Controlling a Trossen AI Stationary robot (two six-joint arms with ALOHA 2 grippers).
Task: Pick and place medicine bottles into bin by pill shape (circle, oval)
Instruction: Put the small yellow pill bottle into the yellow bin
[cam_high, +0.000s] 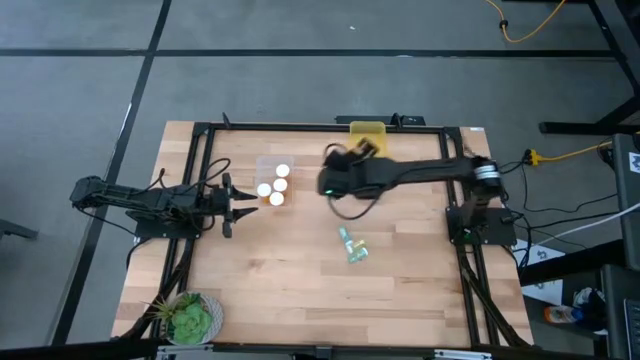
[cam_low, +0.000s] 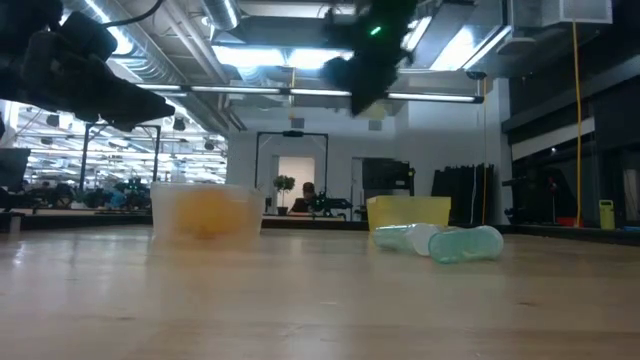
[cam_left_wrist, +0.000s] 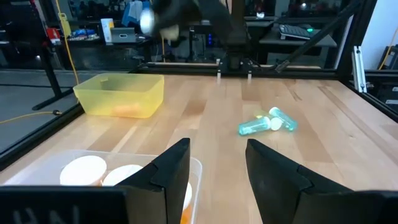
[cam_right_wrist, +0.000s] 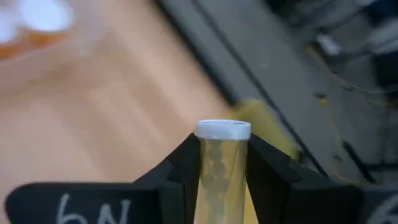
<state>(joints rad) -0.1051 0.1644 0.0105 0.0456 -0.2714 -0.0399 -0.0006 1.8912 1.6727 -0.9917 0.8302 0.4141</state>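
**Yellowish bottle clamped in the right gripper, carried high above the table**

Plastic and small, the medicine bottle you hold is likely light and rigid, with smooth round walls that could twist or slip if squeezed off-centre. You have it by the body, just under the white cap, which looks a sound place to hold: the cap's lip sits above the fingers and should stop it sliding down.

The right gripper is closed to the bottle's width, one dark finger on each side, with the bottle upright between them and its cap poking out past the fingertips. From above, this gripper hangs over the far middle of the table, between the clear bin and the yellow bin, close to the yellow one.

Two more slim teal bottles lie on their sides together near the table's centre, well apart from both grippers. White-capped orange bottles stand in the clear bin.

The left gripper waits beside the clear bin, fingers parted and holding nothing.
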